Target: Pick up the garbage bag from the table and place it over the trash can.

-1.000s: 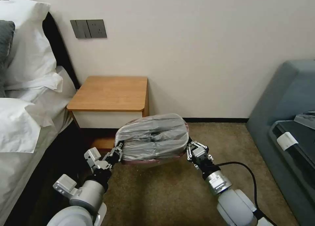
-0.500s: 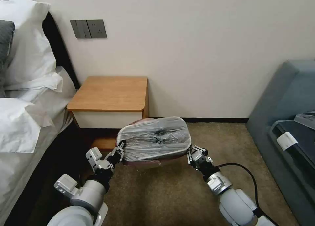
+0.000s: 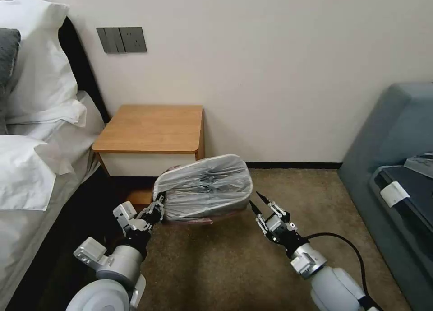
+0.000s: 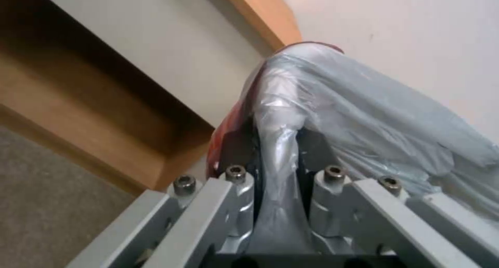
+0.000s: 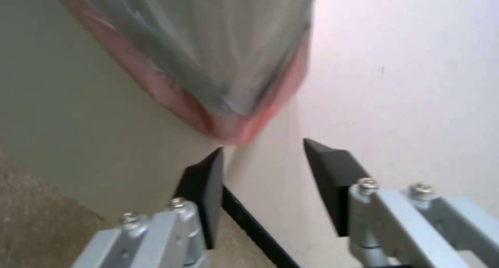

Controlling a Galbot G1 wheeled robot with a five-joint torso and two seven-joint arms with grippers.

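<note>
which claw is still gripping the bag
The left claw: its fingers pinch the garbage bag at the edge. The right claw is open, backed off the bag.

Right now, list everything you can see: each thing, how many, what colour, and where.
thin crinkly grey plastic garbage bag with a pink rim: one, stretched over the bin.
cream-white plastic trash can: one, on the carpet beside the nightstand, under the bag.
orange-brown wooden nightstand table: one, against the wall.
white pillows: several, on the bed at left.
grey wall switches: one panel, above the table.
blue-grey sofa: one, at right.
left gripper: shut on the bag's rim.
right gripper: open, just off the bag.
</note>
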